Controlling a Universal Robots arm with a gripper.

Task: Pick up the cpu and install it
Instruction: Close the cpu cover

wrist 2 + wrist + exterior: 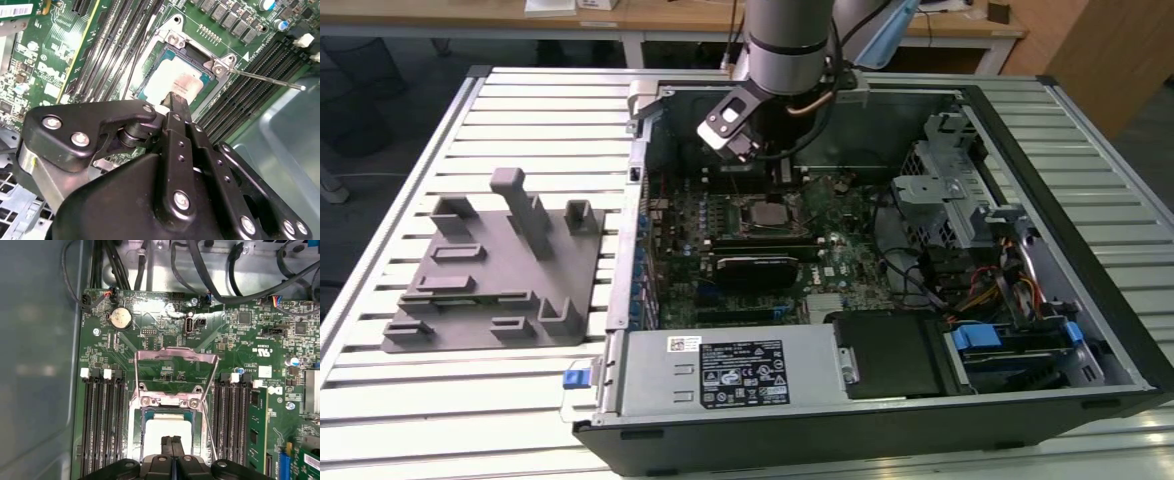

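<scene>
Overall: we see an open computer case (1067, 160) lying on a slatted bench (520, 110), with the arm (787, 50) coming down into it.
Cpu: the cpu (170, 80) (167, 427) lies flat in the socket (767, 213), silvery top up, in both wrist views.
Jaws: together with nothing between them. The gripper (172, 439) (176, 98) tip is over the cpu's middle, and we cannot tell whether it touches.
Edges: the metal load plate (177, 360) stands swung open, and the thin lever (265, 79) juts out sideways.
Room to move: memory slots (102, 425) run close along both sides of the socket, and a plain case wall (35, 365) lies just beyond one bank.
Exterior view: a grey fixture (494, 270) sits on the bench beside the case, on the exterior view's left. A drive cage (947, 170) crowds the exterior view's right.
First wrist view: black cables (215, 270) loop past the board's edge beyond the load plate.
</scene>
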